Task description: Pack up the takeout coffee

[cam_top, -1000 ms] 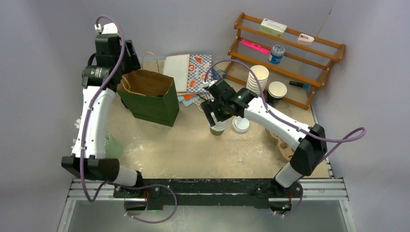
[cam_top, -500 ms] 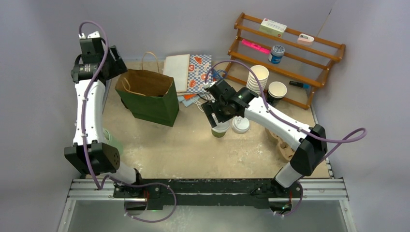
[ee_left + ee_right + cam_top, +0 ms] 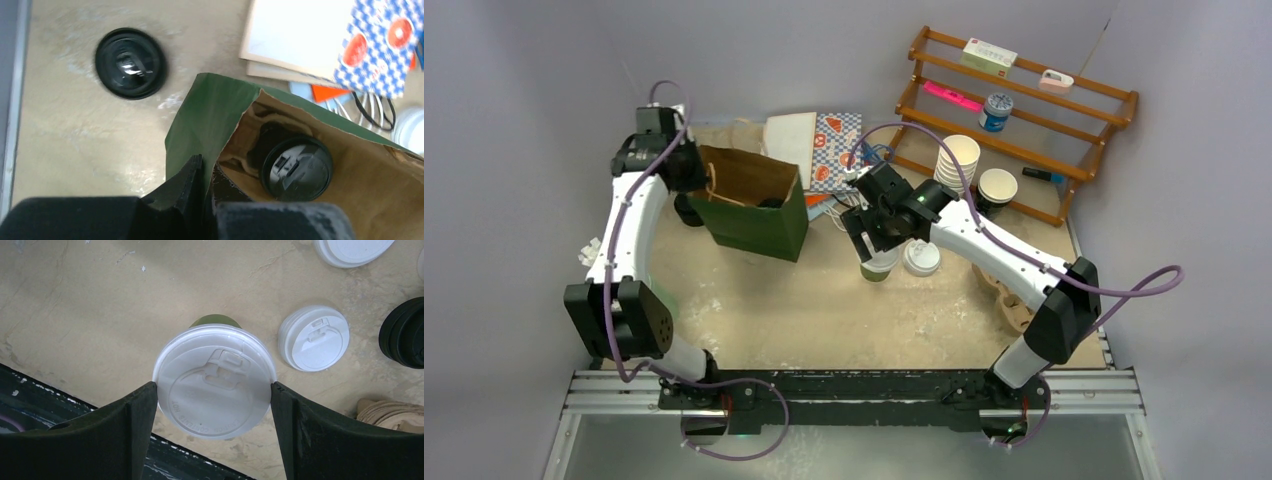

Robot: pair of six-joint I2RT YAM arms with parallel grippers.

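As seen from above, the left gripper (image 3: pixel 696 180) meets the left rim of the green paper bag (image 3: pixel 759 215), which stands open on the table (image 3: pixel 824 310). The right gripper (image 3: pixel 876 248) holds the coffee cup (image 3: pixel 878 268) by its lid, just off the table, to the right of the bag and apart from it. A loose white lid (image 3: pixel 921 258) lies just beside the cup. A wooden rack (image 3: pixel 1024 95) stands at the far right.

Left wrist view: the left gripper (image 3: pixel 206 172) has its fingers pressed together on the rim of the paper bag (image 3: pixel 200 115), pinching the paper between them. A black-lidded cup (image 3: pixel 297 167) stands inside the bag. A loose black lid (image 3: pixel 131 63) lies on the table outside it.

Right wrist view: the right gripper (image 3: pixel 214 390) is spread wide. One of its fingers (image 3: pixel 135 430) touches each side of the white lid of the coffee cup (image 3: pixel 215 385). The cup's olive body shows just beyond the lid, and the loose white lid (image 3: pixel 314 337) lies near it.
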